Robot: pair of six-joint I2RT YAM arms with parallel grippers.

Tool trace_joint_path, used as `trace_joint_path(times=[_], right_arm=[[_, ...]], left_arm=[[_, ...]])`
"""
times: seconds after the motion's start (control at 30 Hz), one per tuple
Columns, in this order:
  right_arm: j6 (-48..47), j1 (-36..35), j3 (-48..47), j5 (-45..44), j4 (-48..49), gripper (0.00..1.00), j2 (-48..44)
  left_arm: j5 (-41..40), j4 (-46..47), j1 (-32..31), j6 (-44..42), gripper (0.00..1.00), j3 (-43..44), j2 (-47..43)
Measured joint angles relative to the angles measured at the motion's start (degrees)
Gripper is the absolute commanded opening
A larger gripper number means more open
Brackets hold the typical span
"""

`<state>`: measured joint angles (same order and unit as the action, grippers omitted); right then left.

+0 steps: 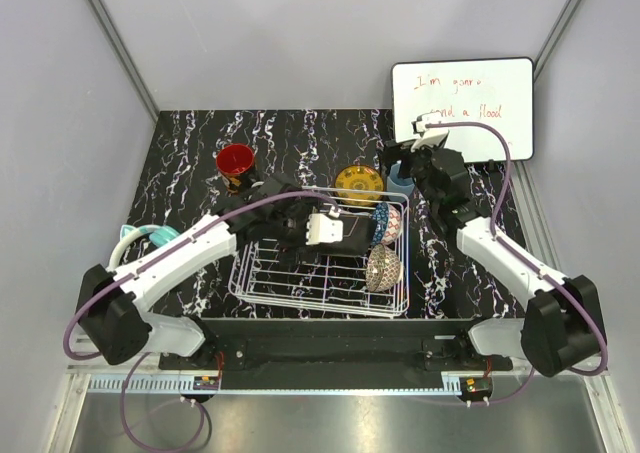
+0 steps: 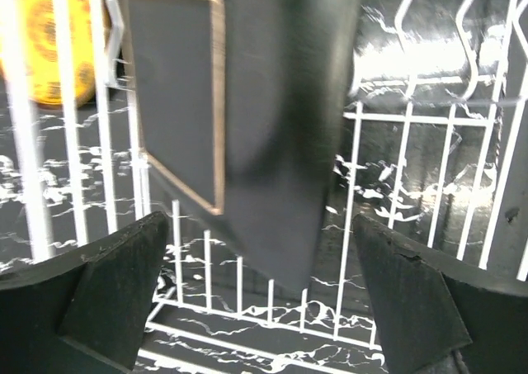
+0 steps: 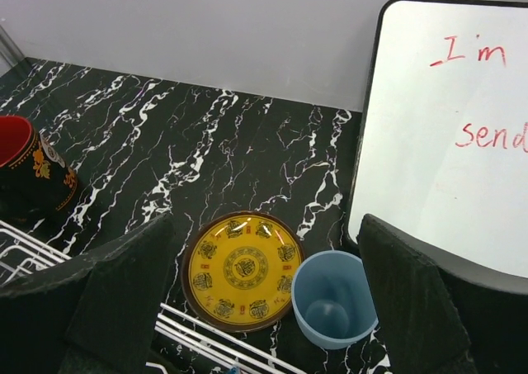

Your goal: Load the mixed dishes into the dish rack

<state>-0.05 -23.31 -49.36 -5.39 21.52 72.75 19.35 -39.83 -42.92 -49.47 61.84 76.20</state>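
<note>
Over the white dish rack (image 1: 300, 285) on the black counter (image 1: 300, 138), the left end effector (image 2: 257, 225) has its fingers wide apart around a dark saucer (image 2: 177, 85) that stands up, not touching it. A blue bowl (image 1: 383, 220) and a brown bowl (image 1: 384, 266) sit in the rack's right side. The right end effector (image 3: 264, 225) is wide apart above the light blue cup (image 3: 334, 298) and the yellow plate (image 3: 242, 268), just behind the rack

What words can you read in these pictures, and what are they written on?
"I'm": red handwriting, top line of the whiteboard; the word after it is too faint to read.
"send a flood": red handwriting, second line of the same board; "send" is clearest in the right wrist view.
Yellow plate: dark signs, too small to read.
Red mug: gold marks on its dark side, not readable.
</note>
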Motion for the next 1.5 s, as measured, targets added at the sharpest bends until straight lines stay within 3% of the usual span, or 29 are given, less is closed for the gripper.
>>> trace_joint_path(times=[0.23,0.4,0.6,0.7,0.83,1.07,1.5], right_arm=[[1.38,0.00,-3.48,3.02,-2.32,1.00,3.08],[0.42,-1.09,-4.68,7.30,-5.84,1.00,2.32],[-6.29,-10.54,-4.85,12.28,-14.34,1.00,-4.42],[-10.10,-17.25,-5.09,12.59,-17.88,1.00,-7.63],[-16.57,-25.55,-7.08,10.27,-23.52,1.00,-7.32],[-27.30,-37.24,-10.58,1.22,-29.62,1.00,1.81],[-34.12,-41.31,-12.13,-6.75,-37.05,1.00,8.96]], left_arm=[[-2.19,0.57,0.79,3.28,0.99,4.24,-3.32],[-2.32,0.11,7.93,7.26,0.99,4.26,-7.74],[-2.29,0.42,21.84,10.36,0.99,-1.42,-12.50],[-2.25,-0.15,23.98,10.62,0.99,-7.41,-14.69],[-2.03,-1.18,25.27,12.46,0.99,-12.00,-14.71],[-1.53,-0.09,25.81,15.19,0.99,-12.61,-15.34],[-0.17,3.72,27.93,18.05,0.99,-16.65,-18.53]])
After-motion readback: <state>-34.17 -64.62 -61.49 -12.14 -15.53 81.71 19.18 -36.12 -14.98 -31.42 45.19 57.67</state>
